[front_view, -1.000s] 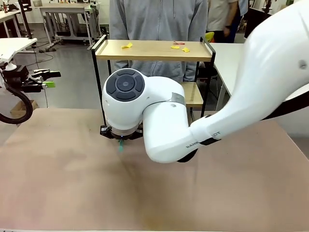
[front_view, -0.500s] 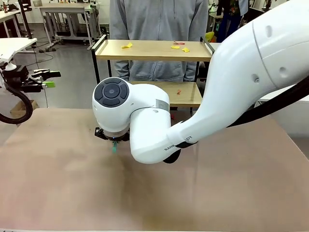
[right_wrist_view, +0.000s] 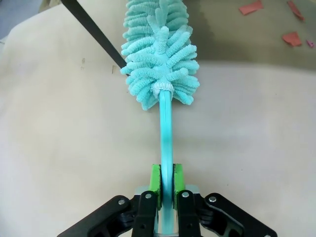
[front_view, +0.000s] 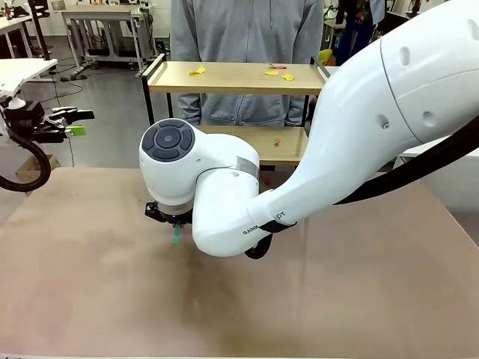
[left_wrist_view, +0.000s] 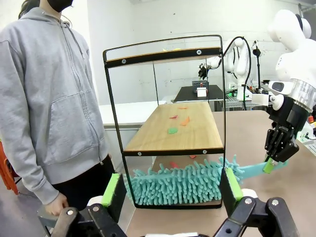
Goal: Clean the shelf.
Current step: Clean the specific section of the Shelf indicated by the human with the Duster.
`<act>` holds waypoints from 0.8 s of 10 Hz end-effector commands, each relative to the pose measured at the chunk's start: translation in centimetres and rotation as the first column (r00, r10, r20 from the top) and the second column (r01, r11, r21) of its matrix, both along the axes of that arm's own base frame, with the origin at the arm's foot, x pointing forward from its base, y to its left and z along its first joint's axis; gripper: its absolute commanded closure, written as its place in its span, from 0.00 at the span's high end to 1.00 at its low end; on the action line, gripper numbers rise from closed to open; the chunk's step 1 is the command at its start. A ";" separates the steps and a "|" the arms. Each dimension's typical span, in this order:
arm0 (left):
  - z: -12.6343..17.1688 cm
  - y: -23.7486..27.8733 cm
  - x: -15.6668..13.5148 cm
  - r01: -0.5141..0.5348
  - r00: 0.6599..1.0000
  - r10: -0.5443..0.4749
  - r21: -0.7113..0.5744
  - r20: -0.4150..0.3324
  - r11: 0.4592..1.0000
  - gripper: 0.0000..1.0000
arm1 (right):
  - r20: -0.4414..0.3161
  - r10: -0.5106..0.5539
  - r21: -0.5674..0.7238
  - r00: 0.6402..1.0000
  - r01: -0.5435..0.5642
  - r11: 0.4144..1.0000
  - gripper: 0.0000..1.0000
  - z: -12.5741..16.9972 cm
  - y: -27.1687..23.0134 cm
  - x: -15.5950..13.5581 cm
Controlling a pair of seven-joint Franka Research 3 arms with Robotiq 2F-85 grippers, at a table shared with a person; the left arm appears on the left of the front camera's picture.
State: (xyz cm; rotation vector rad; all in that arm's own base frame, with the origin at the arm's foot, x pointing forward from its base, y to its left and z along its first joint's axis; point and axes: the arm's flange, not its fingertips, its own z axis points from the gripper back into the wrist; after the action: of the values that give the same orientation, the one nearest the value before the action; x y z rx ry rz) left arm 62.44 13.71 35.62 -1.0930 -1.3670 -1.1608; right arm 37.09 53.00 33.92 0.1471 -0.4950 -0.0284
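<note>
The right hand [right_wrist_view: 167, 173] is pressed together on the thin teal handle of a fluffy teal microfibre duster [right_wrist_view: 160, 59], whose head stretches toward 12 o'clock from the green pads and lies flat on the beige tabletop [front_view: 112, 299]. The head passes a black bar at the foot of the small two-tier shelf of light wood boards in a thin black metal frame [front_view: 239, 77]. In the front view that shelf stands at the tabletop's far edge, at about 1 o'clock from the right hand [front_view: 177, 224], with small yellow and red scraps [front_view: 287, 76] on its top board. A person in a grey hooded top [front_view: 247, 30] stands behind it. The left hand [front_view: 78, 123] hangs well off at 9 o'clock, fingers spread and holding nothing, the shelf [left_wrist_view: 173, 133] at its 3 o'clock.
</note>
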 end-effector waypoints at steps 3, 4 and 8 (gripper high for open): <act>0.3 0.0 -0.1 0.003 1.000 -0.003 -0.002 0.006 1.000 1.00 | 0.004 -0.006 0.000 1.000 0.006 1.000 0.13 0.0 -0.1 0.3; 0.3 0.0 -0.1 0.003 1.000 -0.003 -0.002 0.006 1.000 1.00 | -0.018 -0.023 0.006 1.000 0.023 1.000 0.13 0.2 -1.7 0.8; 0.3 0.0 -0.1 0.003 1.000 -0.003 -0.002 0.006 1.000 1.00 | -0.087 -0.042 0.012 0.995 0.043 0.999 0.13 0.6 -7.4 2.4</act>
State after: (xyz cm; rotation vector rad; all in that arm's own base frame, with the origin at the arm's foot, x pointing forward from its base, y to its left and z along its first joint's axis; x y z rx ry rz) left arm 62.44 13.72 35.62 -1.0930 -1.3670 -1.1607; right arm 39.69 47.62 33.58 0.1372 -0.4386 -0.0818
